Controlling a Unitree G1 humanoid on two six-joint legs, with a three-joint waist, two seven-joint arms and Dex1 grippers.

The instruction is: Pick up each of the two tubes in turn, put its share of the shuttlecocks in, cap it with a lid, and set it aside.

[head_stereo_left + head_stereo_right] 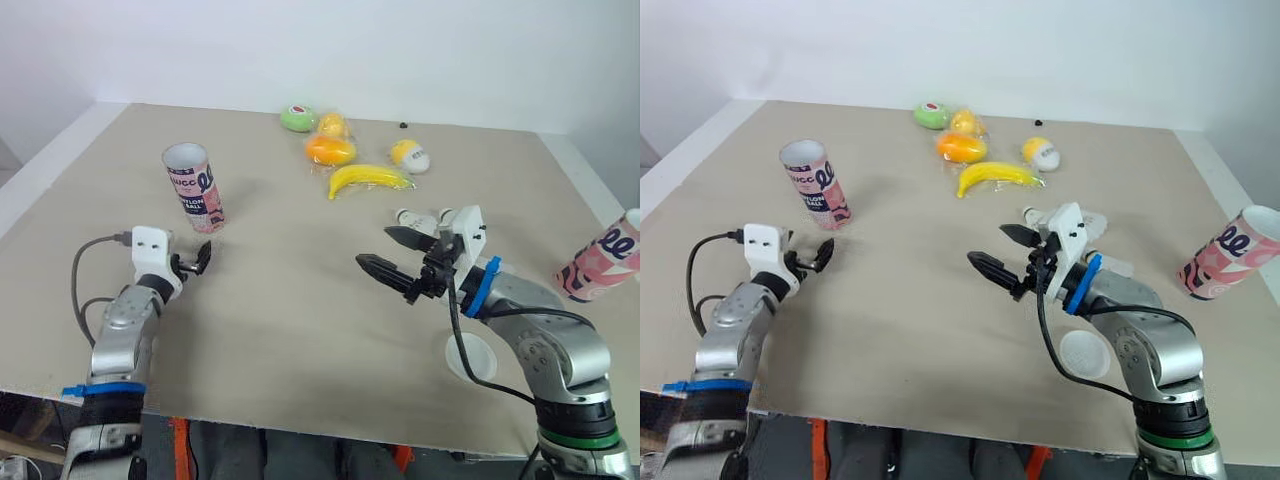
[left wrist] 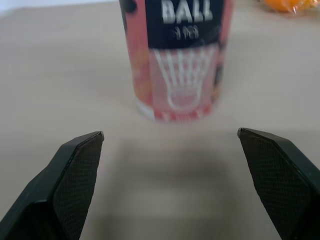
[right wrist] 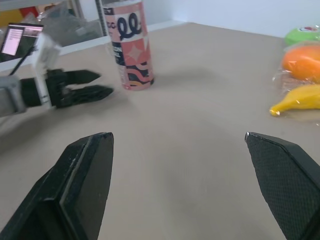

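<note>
We judge the first pick-up is in hand: our left tool [image 1: 197,260], wide and empty, must advance around the upright pink printed cardboard tube [image 1: 194,188]; our right tool [image 1: 375,247] is likewise wide and empty.

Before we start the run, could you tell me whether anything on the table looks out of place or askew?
Yes, though the right tube stands upright near the right edge of the table, and the left tube stands upright too. A banana lies at the back and seems foreign to the task.
</note>
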